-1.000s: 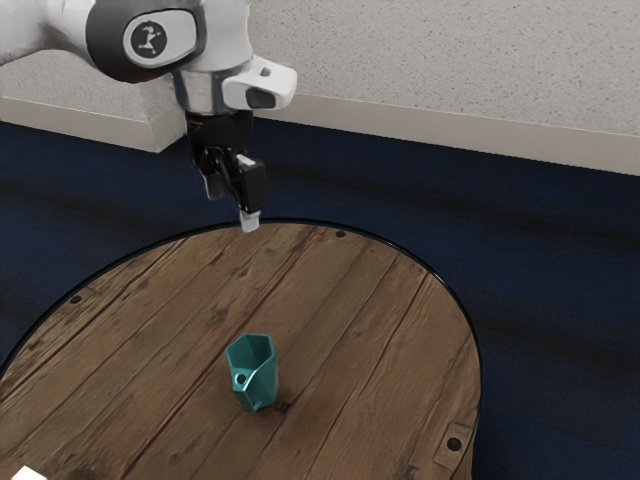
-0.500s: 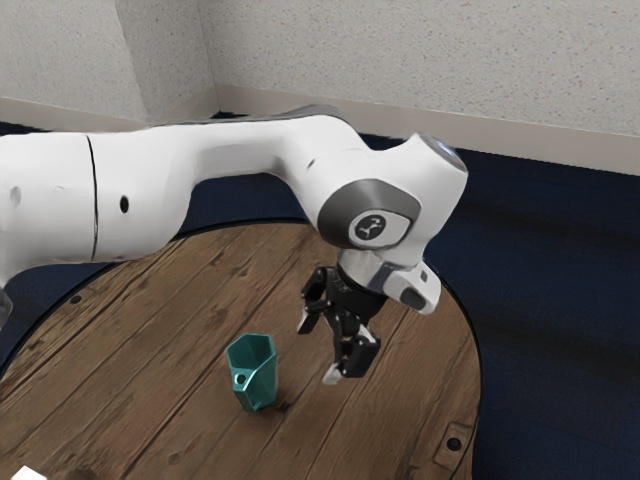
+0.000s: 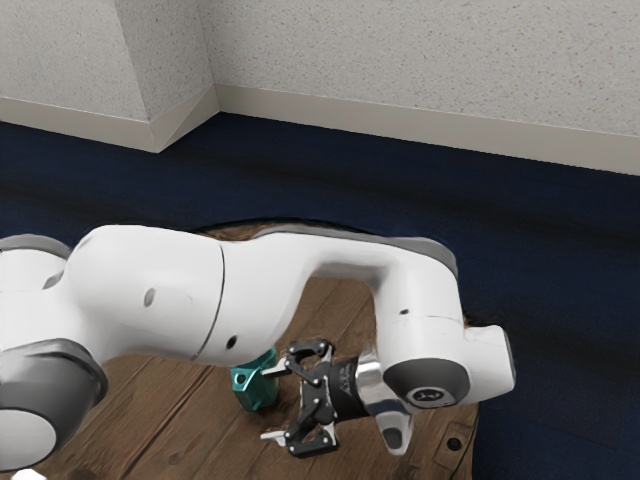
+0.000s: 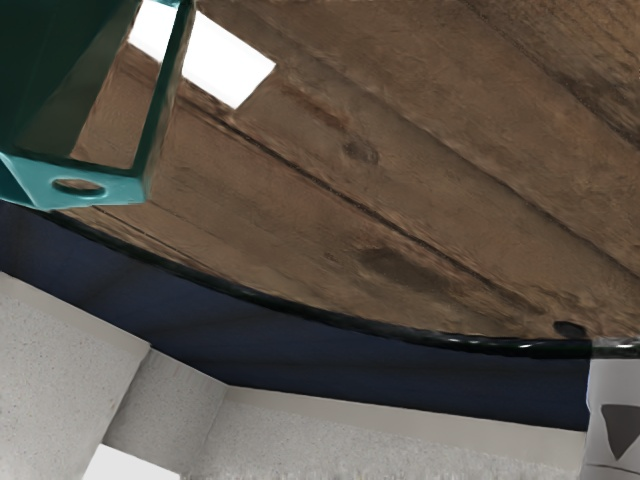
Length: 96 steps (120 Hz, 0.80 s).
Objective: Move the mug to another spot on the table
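Observation:
The teal faceted mug [image 3: 250, 388] stands upright on the round wooden table [image 3: 180, 420], its upper part hidden behind my arm. My black gripper [image 3: 272, 404] lies sideways low over the table and points at the mug from the exterior view's right. It is open, one finger by the mug's side and the other below it, and I see no grip. In the wrist view the mug [image 4: 90, 100] sits very close to my hand, with its small handle loop [image 4: 78, 185] toward the table edge.
A white flat patch [image 4: 215, 60] lies on the wood beyond the mug. The table's dark rim [image 4: 330, 320] curves close by, with dark blue floor [image 3: 450, 190] and a pale wall [image 3: 400, 50] past it. My bulky white arm [image 3: 200, 300] hangs over the table's middle.
My arm has swung down from above the table's far edge to its near side. The gripper has dropped low, turned sideways and closed in on the mug. The mug has stayed put.

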### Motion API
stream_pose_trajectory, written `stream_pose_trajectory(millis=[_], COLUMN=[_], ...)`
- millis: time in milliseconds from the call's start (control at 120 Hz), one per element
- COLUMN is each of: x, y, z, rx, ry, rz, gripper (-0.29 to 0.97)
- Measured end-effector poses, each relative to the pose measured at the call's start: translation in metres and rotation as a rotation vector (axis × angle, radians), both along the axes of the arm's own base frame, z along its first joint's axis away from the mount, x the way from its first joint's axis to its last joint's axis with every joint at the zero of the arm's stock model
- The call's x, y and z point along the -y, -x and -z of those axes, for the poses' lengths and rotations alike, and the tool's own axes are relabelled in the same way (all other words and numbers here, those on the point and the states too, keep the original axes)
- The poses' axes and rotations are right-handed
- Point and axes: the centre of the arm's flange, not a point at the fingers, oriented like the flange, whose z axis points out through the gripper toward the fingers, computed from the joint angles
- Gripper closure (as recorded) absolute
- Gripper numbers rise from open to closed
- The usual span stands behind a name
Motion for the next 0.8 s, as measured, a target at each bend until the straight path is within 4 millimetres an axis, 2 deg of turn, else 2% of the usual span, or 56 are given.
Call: stream_pose_trajectory(millis=[83,175,250,325,383,425,475,625,742,800], x=[0.017,0.024,0.029,0.039,0.055,0.059,0.053,0.012,0.015,0.007], y=[0.022,0.023,0.026,0.049,0.072,0.078,0.074,0.033,0.034,0.024], z=[0.024,0.035,0.052,0.071,0.076,0.079,0.081,0.099,0.099,0.094], rx=[-0.04,-0.053,-0.096,-0.175,-0.219,-0.243,-0.26,-0.283,-0.271,-0.252], ry=[0.003,0.028,0.047,0.052,0.061,0.066,0.067,0.06,0.062,0.062], rz=[0.104,0.176,0.236,0.314,0.384,0.409,0.408,0.352,0.375,0.357], gripper=[0.07,0.15,0.19,0.22,0.23,0.24,0.25,0.3,0.34,0.35])
